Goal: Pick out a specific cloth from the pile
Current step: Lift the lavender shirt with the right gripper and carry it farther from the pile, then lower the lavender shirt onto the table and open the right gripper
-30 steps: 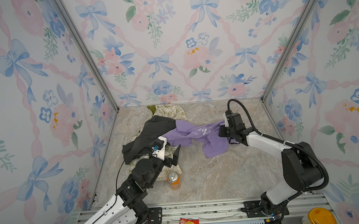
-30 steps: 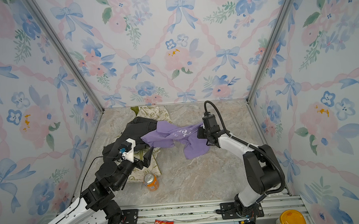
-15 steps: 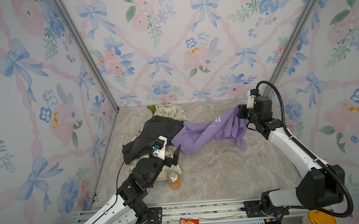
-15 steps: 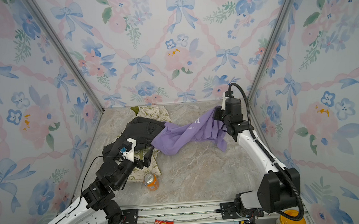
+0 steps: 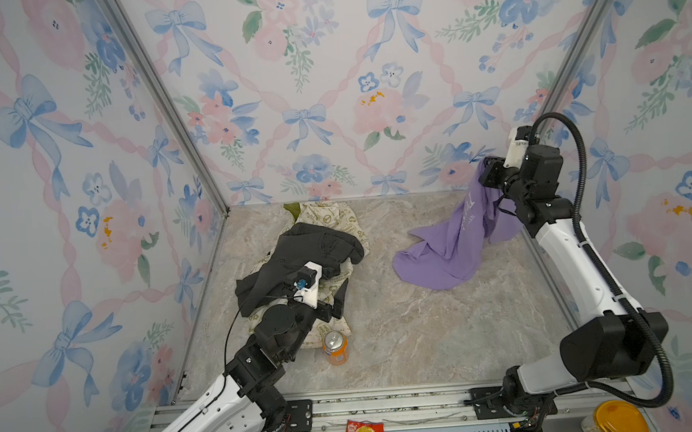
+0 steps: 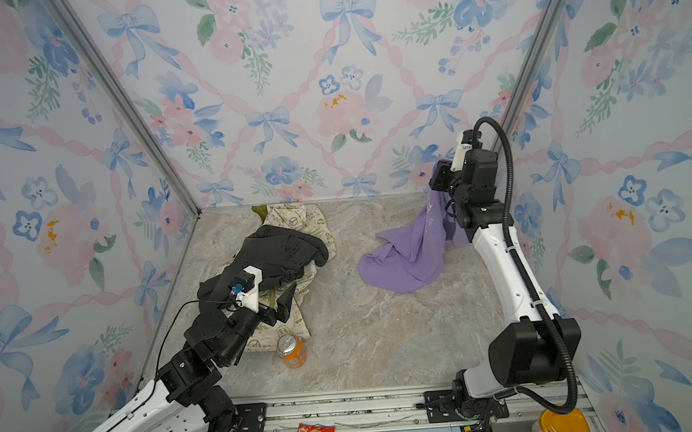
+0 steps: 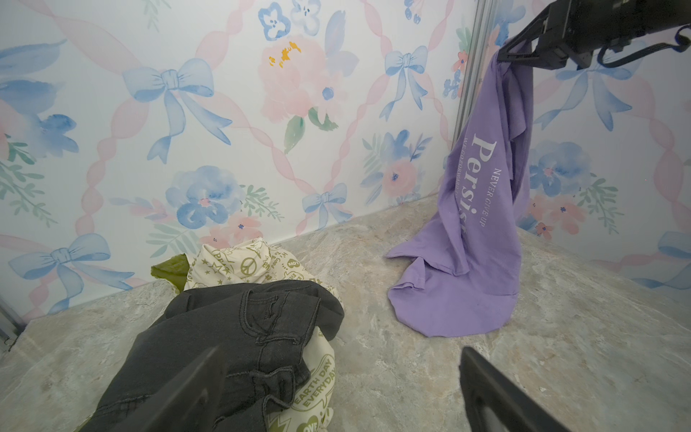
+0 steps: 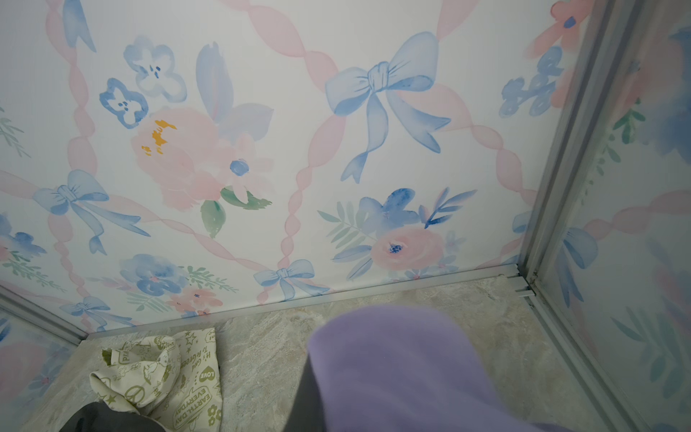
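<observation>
While the left jaws stand wide apart and hold nothing, the pile [image 5: 309, 253], a dark grey garment [image 7: 239, 336] over a cream printed cloth [image 7: 239, 265], lies just ahead of and partly under them on the table [image 5: 407, 338]. An orange can [image 5: 335, 345] stands upright near those jaws, just beside the pile. Well apart to the right, the purple T-shirt [image 5: 451, 251] hangs from the right jaws, which are clamped on its top edge. Its lower part trails on the table beneath them, clear of the pile.
</observation>
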Motion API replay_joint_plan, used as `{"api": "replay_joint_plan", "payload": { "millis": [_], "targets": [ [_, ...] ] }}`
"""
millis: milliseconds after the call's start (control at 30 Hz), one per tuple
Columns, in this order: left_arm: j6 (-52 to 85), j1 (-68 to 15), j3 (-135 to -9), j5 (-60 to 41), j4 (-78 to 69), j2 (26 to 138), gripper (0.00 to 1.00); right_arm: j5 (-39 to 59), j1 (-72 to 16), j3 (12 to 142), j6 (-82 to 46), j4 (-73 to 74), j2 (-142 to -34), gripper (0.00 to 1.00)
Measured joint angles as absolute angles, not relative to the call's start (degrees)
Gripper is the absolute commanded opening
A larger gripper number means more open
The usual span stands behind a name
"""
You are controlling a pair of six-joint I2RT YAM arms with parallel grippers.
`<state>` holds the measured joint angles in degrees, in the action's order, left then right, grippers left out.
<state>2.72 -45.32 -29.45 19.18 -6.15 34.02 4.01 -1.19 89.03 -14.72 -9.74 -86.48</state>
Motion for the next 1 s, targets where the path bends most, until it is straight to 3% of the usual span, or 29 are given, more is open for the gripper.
{"api": "replay_joint_plan", "payload": {
  "millis": [467, 1000],
  "targets": [
    [2.74, -44.66, -29.45, 18.57, -6.15, 34.02, 0.98, 6.11, 1.15, 100.03, -11.25, -16.16, -94.78, 0.00],
    [2.76, -43.83, -29.45, 18.06, -6.15, 34.02, 0.98, 1.41, 7.57, 75.37, -7.68, -17.02, -91.68, 0.05]
  ]
}}
